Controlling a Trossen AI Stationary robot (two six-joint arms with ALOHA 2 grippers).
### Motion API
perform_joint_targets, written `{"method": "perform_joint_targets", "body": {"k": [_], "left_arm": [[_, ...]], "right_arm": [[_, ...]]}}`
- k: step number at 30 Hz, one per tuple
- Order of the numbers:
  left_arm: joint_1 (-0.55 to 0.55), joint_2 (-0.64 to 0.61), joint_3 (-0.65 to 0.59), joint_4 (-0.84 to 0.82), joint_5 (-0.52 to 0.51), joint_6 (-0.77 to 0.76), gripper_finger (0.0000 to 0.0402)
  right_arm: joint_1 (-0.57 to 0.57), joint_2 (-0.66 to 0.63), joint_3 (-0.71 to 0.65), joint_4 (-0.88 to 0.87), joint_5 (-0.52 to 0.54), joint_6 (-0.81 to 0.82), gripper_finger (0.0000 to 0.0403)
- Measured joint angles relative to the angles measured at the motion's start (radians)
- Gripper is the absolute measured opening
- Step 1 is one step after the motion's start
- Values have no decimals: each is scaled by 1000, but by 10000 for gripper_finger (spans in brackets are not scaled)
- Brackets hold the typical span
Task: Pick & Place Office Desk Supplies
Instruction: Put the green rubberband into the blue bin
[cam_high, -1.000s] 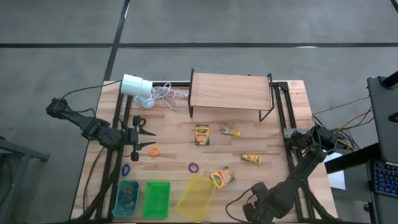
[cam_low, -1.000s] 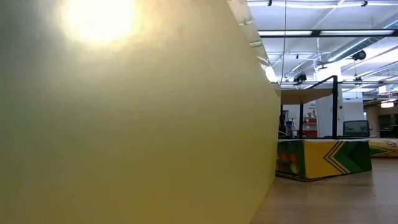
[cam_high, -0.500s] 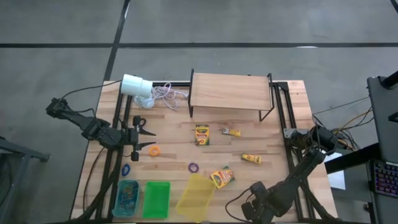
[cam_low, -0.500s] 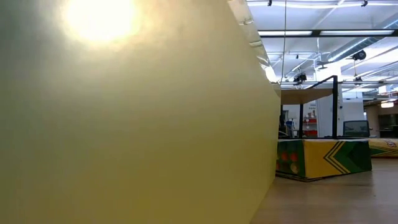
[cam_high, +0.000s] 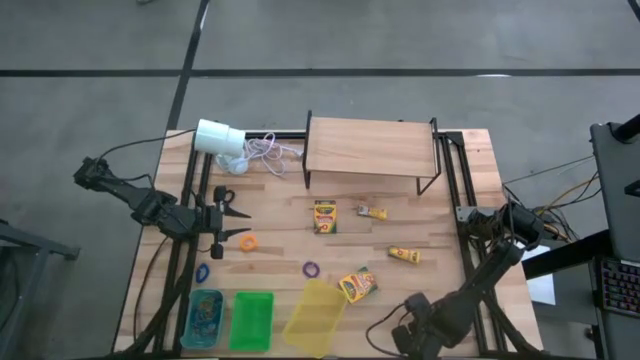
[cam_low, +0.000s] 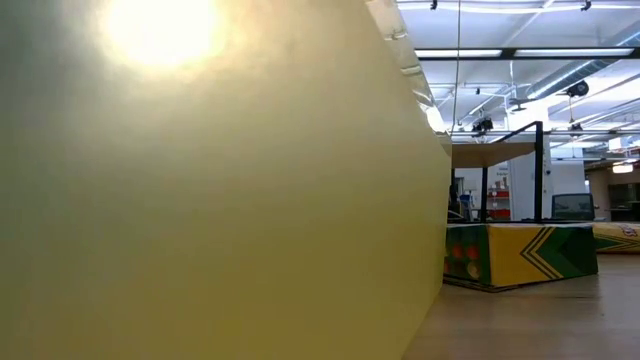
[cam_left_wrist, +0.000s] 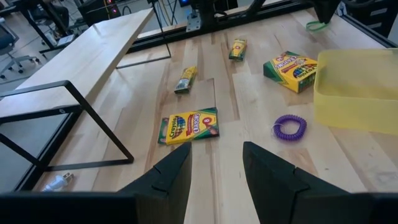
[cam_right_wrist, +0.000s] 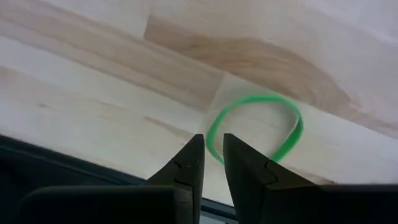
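Right gripper (cam_right_wrist: 211, 155) shifted slightly; fingers straddle green band (cam_right_wrist: 255, 127); yellow bin (cam_high: 315, 316) nearby.

This is a large workshop or lab hall set up for robot trials, not a home. The wooden table (cam_high: 450, 200) stands on a bare grey concrete floor (cam_high: 100, 60) marked with dark lines. Level across the table, the low view looks into a high open ceiling (cam_low: 520, 30) with strip lights and beams at about 1 o'clock. Cables (cam_high: 560, 205) trail off the table at 3 o'clock, and more desks and an office chair (cam_left_wrist: 12, 43) show behind.
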Motion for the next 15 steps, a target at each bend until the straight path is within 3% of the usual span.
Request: {"method": "perform_joint_targets", "body": {"k": [7,15], "left_arm": [[0,0,0,0,0,0,148],[0,0,0,0,0,0,148]], "right_arm": [[6,0,-28,23,-10,19,59],[10,-8,-133,221,-6,21,59]]}}
